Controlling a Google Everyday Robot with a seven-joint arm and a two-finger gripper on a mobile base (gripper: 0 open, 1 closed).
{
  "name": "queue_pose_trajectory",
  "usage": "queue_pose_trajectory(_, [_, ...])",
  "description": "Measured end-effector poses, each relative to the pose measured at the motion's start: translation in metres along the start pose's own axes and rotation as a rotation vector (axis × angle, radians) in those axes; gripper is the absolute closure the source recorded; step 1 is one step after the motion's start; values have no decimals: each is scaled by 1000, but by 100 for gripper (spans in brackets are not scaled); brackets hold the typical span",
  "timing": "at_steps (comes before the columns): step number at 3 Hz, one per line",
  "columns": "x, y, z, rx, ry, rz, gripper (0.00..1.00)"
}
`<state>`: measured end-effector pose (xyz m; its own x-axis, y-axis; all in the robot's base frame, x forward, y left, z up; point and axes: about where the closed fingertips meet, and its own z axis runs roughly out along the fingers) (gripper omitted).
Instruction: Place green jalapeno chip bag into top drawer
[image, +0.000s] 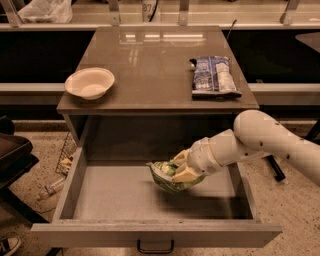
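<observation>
the gripper (181, 167) reaches in from 3 o'clock over the open top drawer (115, 197), its fingers (186, 175) opening on the green jalapeno chip bag (166, 179). the bag hangs inside the drawer's walls, a little toward 3 o'clock of the middle, seemingly just off the floor (a shadow lies under it). likely trouble: the crumpled foil may cling to a finger when the grip loosens and ride out with the arm (265, 137), or the arm may brush the drawer's 3 o'clock wall. the bowl (90, 82) at 10 o'clock and the blue-and-white bag (214, 76) at 1 o'clock sit well apart.
</observation>
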<state>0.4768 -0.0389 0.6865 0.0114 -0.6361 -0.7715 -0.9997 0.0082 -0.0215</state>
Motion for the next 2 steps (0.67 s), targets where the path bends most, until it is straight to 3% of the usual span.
queue_pose_trajectory(1, [0,1,1,-3,0,-1,31])
queue_pose_trajectory(2, [-1,2,4,-9,-1,-3,0])
